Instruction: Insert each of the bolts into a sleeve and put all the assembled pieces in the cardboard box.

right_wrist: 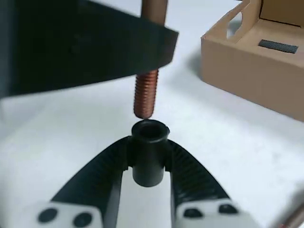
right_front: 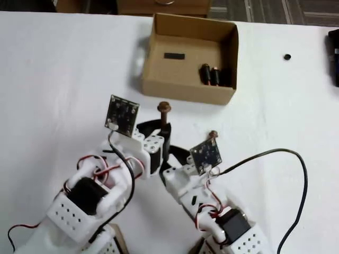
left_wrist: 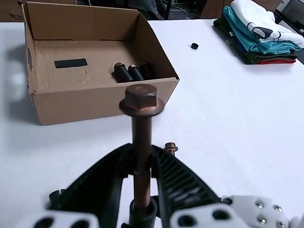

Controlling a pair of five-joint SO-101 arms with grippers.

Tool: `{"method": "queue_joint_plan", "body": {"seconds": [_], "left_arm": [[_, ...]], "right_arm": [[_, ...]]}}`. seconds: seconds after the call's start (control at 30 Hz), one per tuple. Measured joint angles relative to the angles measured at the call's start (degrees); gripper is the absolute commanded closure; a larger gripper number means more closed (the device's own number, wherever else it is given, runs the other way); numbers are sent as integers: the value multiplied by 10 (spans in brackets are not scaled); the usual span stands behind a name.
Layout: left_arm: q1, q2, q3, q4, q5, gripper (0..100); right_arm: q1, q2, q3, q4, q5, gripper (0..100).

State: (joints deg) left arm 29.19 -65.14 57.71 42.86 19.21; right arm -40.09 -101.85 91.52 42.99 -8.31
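My left gripper is shut on the shaft of a copper bolt, which it holds upright with the hex head up. My right gripper is shut on a short black sleeve that stands upright with its hole facing up. The bolt's threaded tip hangs just above the sleeve's opening, not quite inside. In the high view the bolt stands between both arms, in front of the cardboard box. Three assembled pieces lie in the box. Another bolt lies on the table by the right arm.
A small black cap lies on the white table right of the box. Folded clothes lie at the far right. A black strip lies on the box floor. A black cable loops over the table beside the right arm.
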Motion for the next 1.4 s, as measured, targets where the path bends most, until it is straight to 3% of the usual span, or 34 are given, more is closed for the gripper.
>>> {"method": "queue_joint_plan", "body": {"seconds": [1.03, 1.27, 1.4], "left_arm": [[28, -1, 35, 18, 7, 975], [30, -1, 35, 32, -40, 717], [28, -1, 36, 33, -26, 694]], "right_arm": [[25, 0, 1, -33, -6, 979], [31, 0, 1, -33, -6, 979], [34, 0, 1, -33, -7, 979]]}}
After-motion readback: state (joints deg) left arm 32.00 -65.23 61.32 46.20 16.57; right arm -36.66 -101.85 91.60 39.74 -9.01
